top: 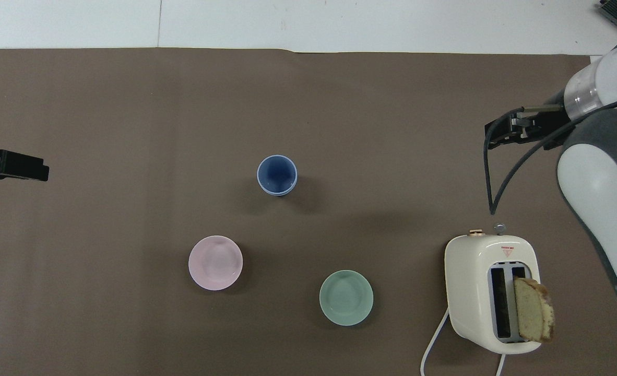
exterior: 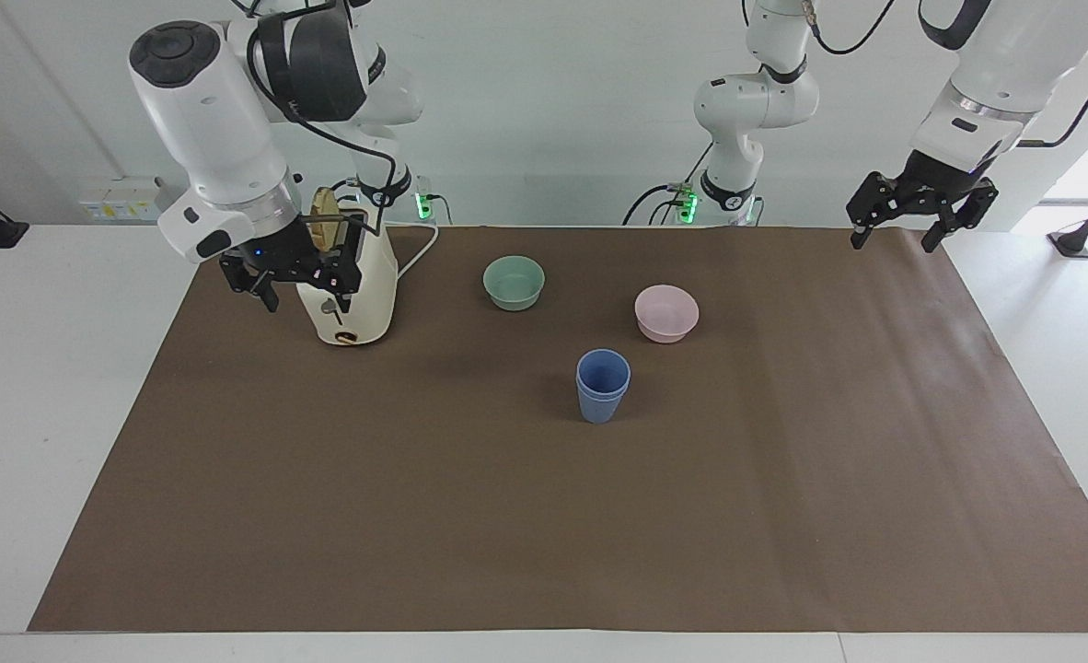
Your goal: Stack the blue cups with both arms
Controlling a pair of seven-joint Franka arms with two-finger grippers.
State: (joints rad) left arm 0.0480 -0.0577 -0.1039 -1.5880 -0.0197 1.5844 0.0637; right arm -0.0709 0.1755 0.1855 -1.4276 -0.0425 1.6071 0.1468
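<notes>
Blue cups, already nested one in the other and upright mid-surface, farther from the robots than the pink bowl and green bowl. Right tool, fingers spread and empty, raised beyond the toaster at the right arm's end; left tool, likewise spread and empty, over the surface's edge at the left arm's end. The stack appears complete, so the step in hand is judged to be retreat: both arms should clear high and wide, the right avoiding the toaster and its protruding bread slice
</notes>
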